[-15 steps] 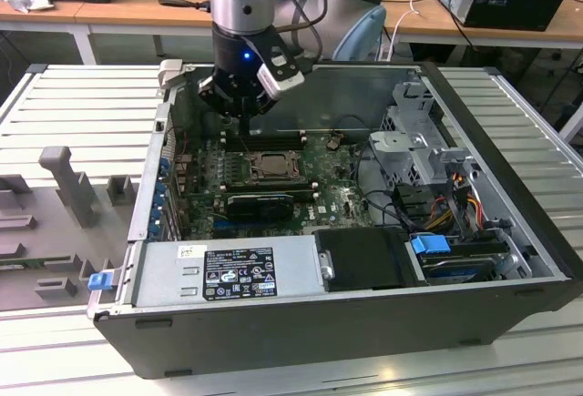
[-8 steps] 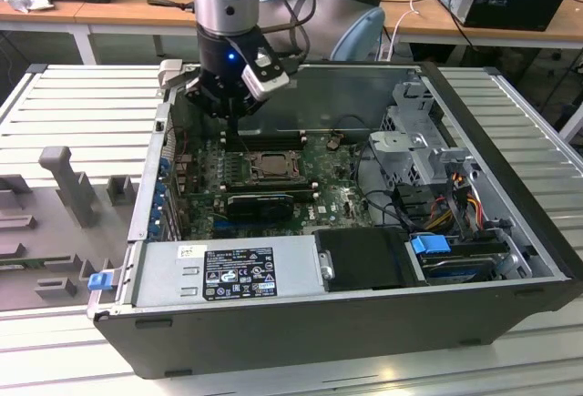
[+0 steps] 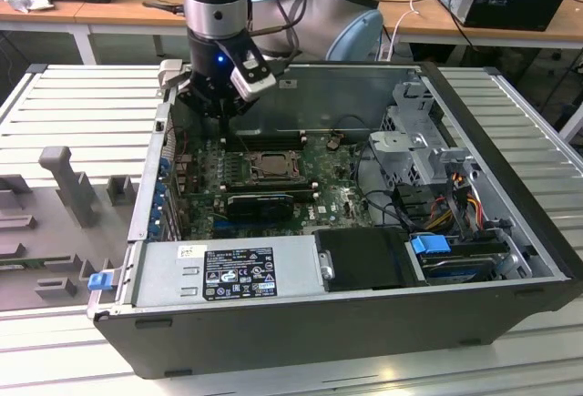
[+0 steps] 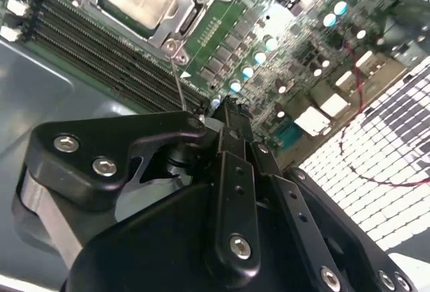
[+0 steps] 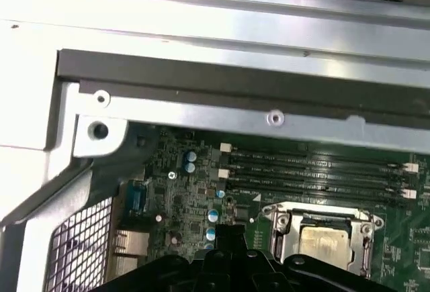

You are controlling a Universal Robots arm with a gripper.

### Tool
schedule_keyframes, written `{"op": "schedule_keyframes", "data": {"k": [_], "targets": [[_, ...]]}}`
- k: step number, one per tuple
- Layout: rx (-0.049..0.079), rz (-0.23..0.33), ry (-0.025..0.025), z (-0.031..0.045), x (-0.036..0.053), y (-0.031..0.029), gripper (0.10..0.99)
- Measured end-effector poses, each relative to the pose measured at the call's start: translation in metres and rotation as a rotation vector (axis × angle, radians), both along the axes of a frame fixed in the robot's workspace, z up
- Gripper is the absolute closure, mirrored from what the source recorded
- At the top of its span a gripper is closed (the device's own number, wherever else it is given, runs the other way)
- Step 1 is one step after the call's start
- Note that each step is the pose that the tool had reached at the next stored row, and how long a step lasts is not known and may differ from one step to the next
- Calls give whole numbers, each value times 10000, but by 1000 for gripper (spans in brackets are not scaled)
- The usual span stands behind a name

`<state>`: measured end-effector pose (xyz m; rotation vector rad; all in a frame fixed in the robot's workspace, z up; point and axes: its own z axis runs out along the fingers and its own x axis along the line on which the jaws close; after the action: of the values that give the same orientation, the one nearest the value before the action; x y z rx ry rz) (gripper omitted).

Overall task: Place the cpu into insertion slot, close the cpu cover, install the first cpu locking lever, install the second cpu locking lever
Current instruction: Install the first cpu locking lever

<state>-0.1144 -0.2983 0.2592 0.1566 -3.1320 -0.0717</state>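
exterior view: the open computer case (image 3: 510, 232) lies on its side, the green motherboard (image 3: 337, 198) flat in its floor, a power supply (image 3: 228, 273) boxed along the near wall and a drive cage (image 3: 419, 132) at the exterior view's right. the insertion slot (image 3: 267, 166) sits mid-board and holds the cpu (image 3: 271, 167), the cpu cover (image 5: 366, 228) framing the chip. memory slots (image 5: 316, 171) run beside the socket. the gripper (image 4: 228, 114) hangs over the board's corner by the case wall, its fingers (image 4: 235, 137) pressed together, pinching nothing.
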Motion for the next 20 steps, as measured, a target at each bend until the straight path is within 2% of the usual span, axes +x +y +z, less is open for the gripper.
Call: {"op": "schedule_keyframes", "data": {"k": [3,8,11,14,16,20], "targets": [[1,6,-1,-13,3,74,980],[-1,-18,1,-18,28,77,980],[1,-82,0,-19,73,77,980],[-1,-85,0,-19,199,77,980],[-1,-90,1,-25,342,77,980],[0,-91,0,-56,556,77,980]]}}
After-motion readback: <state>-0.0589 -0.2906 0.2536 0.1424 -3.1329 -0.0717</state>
